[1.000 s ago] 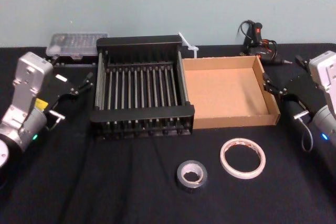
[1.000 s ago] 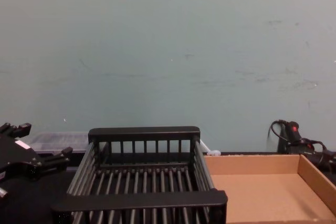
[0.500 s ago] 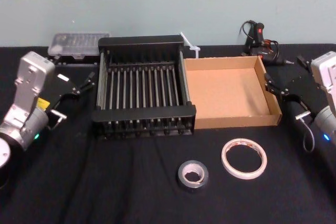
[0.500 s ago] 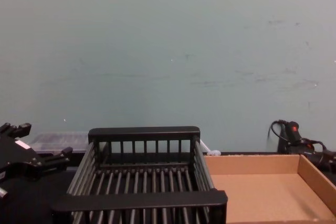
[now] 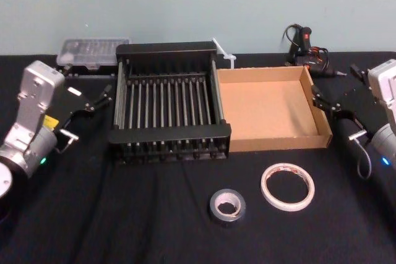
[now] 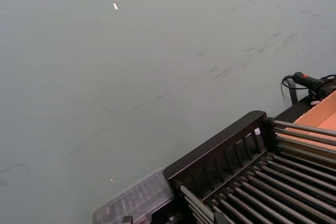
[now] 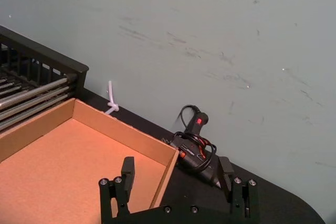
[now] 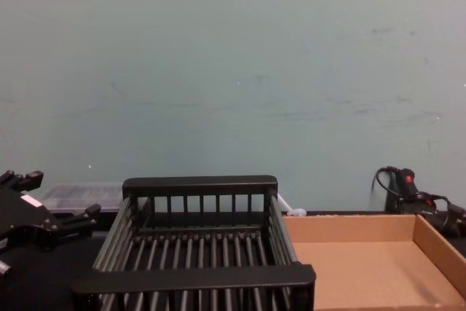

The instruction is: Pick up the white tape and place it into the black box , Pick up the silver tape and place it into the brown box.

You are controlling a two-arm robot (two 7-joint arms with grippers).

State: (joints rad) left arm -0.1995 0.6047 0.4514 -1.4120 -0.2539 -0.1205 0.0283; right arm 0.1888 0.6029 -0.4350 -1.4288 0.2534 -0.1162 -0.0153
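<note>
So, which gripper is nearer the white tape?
Right. The right gripper hovers at the brown box's right wall, behind the white tape; the left gripper sits left of the black box.

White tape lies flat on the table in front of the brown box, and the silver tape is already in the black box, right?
Not quite. The silver tape lies on the table left of the white tape, not in the black box; the head view shows it. The white tape does lie flat before the brown box. The left gripper and right gripper hang open at the sides.
</note>
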